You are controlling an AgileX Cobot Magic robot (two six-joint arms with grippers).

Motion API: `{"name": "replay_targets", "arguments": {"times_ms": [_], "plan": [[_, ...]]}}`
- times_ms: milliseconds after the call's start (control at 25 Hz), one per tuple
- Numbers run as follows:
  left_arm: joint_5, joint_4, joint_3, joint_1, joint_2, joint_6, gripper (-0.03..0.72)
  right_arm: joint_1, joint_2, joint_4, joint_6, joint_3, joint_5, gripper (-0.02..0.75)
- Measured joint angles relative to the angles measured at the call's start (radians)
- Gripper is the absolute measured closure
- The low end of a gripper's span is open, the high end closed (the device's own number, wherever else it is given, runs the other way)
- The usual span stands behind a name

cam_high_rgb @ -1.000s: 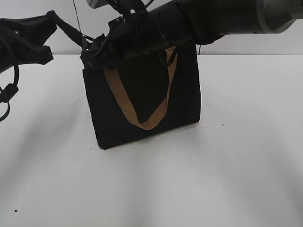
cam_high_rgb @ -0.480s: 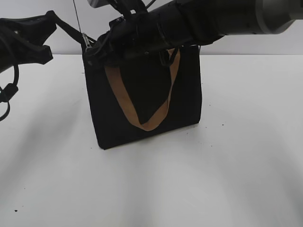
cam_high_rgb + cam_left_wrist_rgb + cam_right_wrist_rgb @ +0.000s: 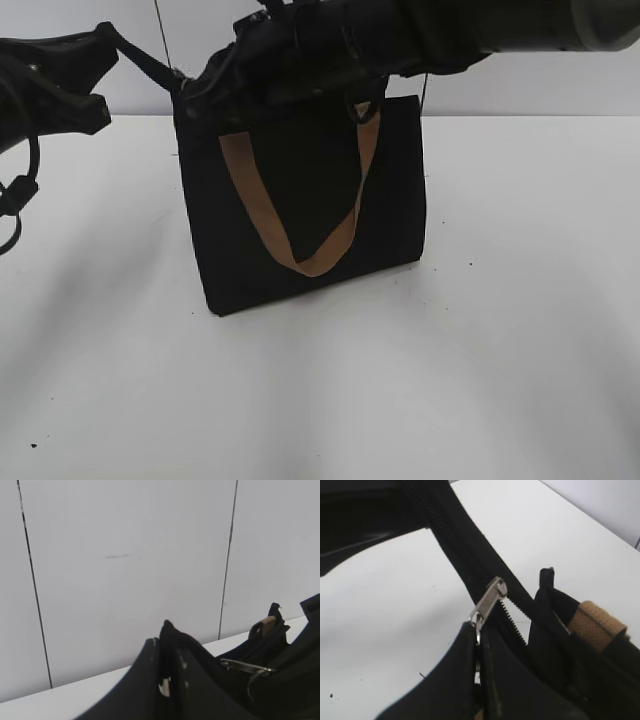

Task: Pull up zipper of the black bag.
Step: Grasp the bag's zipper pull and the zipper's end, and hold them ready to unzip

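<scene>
The black bag point(image 3: 395, 200) stands upright on the white table, its tan handle point(image 3: 312, 262) hanging down its front. My right gripper point(image 3: 192, 88) reaches across the bag's top to its left corner and is shut on the silvery pull tab point(image 3: 490, 599) of the zipper point(image 3: 454, 539). Open teeth show behind the slider in the right wrist view. My left gripper point(image 3: 108, 40) is off to the left, shut on the black fabric end point(image 3: 170, 632) of the bag's top edge, which it holds taut. The silvery pull point(image 3: 246, 667) also shows in the left wrist view.
The white table point(image 3: 500, 350) stretches in front of and beside the bag. A pale panelled wall point(image 3: 125, 555) stands behind. The right arm point(image 3: 450, 30) covers the bag's top edge. A tan handle point(image 3: 597, 625) lies close to the right fingers.
My right gripper has moved up slightly and shut on the pull tab. The bag's top left corner has risen and its left side now stands straighter. The left arm has stayed put.
</scene>
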Motion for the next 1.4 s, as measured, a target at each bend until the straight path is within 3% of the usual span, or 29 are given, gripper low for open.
{"name": "replay_targets", "arguments": {"times_ms": [400, 1000, 1400], "plan": [[0.010, -0.012, 0.000, -0.002, 0.000, 0.000, 0.656, -0.055, -0.019, -0.165, 0.233, -0.001, 0.082, 0.751], [0.026, -0.015, 0.000, -0.007, 0.000, 0.000, 0.656, -0.161, -0.041, -0.245, 0.331, -0.001, 0.170, 0.751], [0.032, -0.033, 0.000, -0.001, 0.001, 0.000, 0.656, -0.185, -0.041, -0.319, 0.400, -0.061, 0.229, 0.751]]}}
